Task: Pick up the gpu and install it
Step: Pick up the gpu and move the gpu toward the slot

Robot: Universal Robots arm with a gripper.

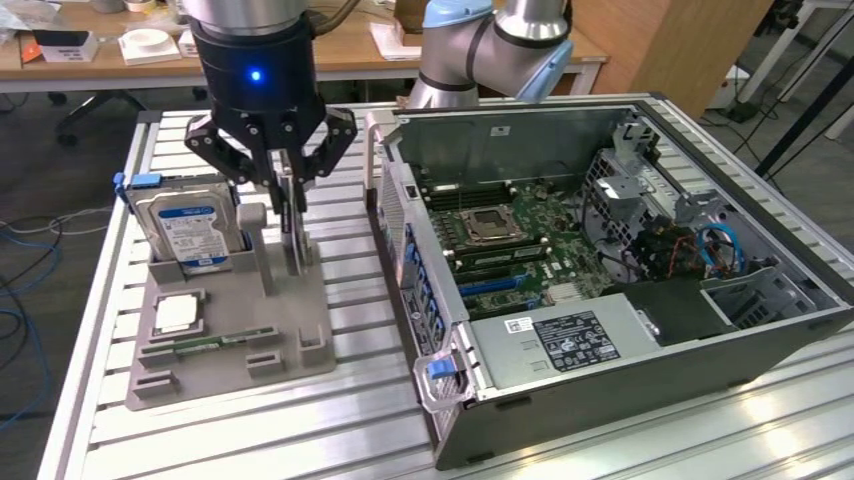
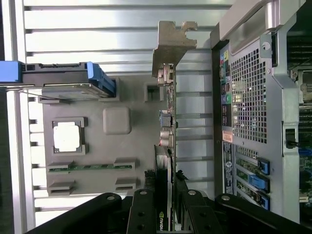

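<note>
The grey holder tray (image 1: 234,365) carries one hard drive (image 1: 187,228) standing upright, one processor (image 1: 178,313) lying flat, and one memory stick (image 1: 200,347) and the gpu (image 1: 300,240) standing on edge. The pincer (image 1: 283,195) is closed narrowly on the gpu's upper edge. One open computer case (image 1: 641,400) lies on the slatted metal surface (image 1: 334,420), at the exterior view's right of the tray. Wooden desks (image 1: 347,55) stand behind

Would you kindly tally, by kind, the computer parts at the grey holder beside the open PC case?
hard drive: 1
processor chip: 1
memory stick: 1
gpu: 1
Total: 4
</note>
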